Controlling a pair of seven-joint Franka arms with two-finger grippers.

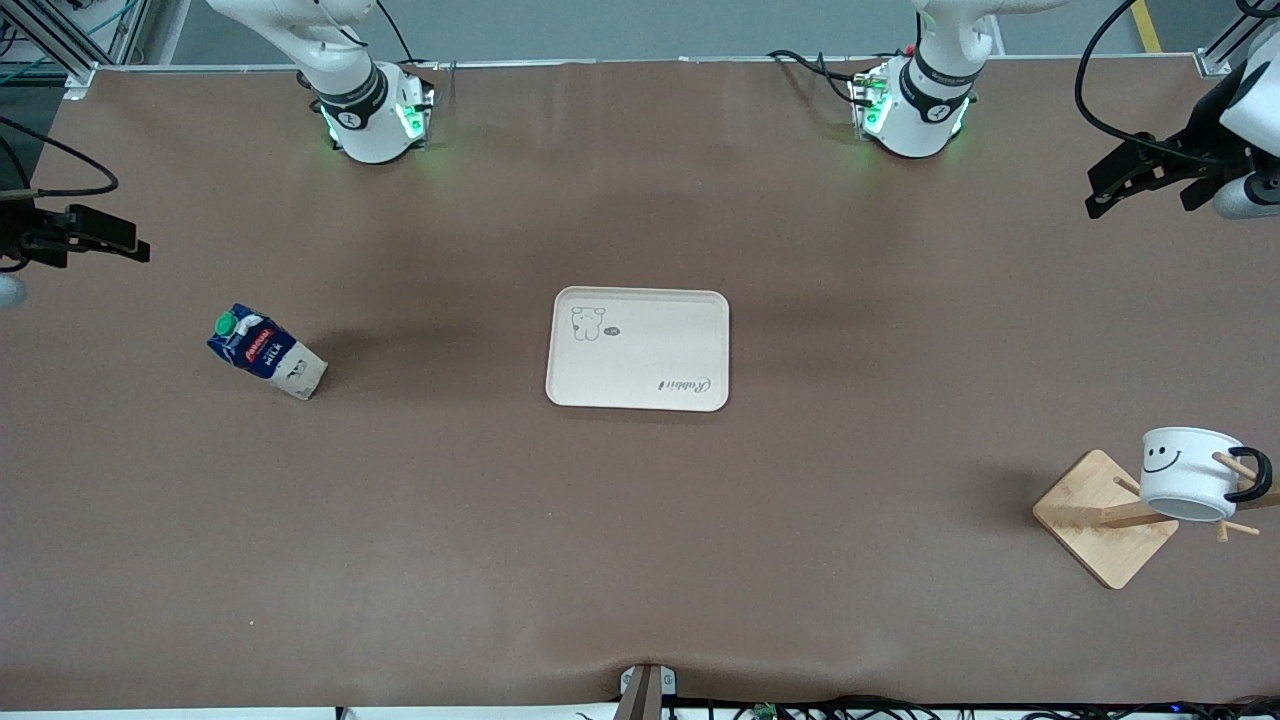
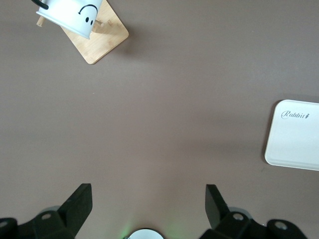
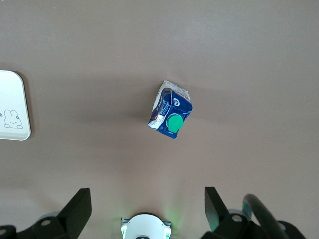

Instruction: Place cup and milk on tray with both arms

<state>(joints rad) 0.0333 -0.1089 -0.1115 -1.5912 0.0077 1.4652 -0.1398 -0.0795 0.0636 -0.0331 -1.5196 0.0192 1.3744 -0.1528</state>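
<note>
Milk, a dark-blue gable-top carton (image 1: 266,352), stands under the open right gripper (image 1: 118,243); the white smiley cup (image 1: 1190,474), apparently pegged on a wooden rack (image 1: 1100,520), sits nearer the open left gripper (image 1: 1125,180).

The front view looks down from high across the table (image 1: 640,560), facing both arm bases along the frame's top edge, far enough to hold the whole tabletop. Each wrist view looks straight down from well above the table, its own fingers at the frame's bottom. The left wrist view shares the cup (image 2: 75,17) and a tray (image 2: 294,137) corner with the front view; the right wrist view shares the milk (image 3: 170,109) and the tray's other end.
</note>
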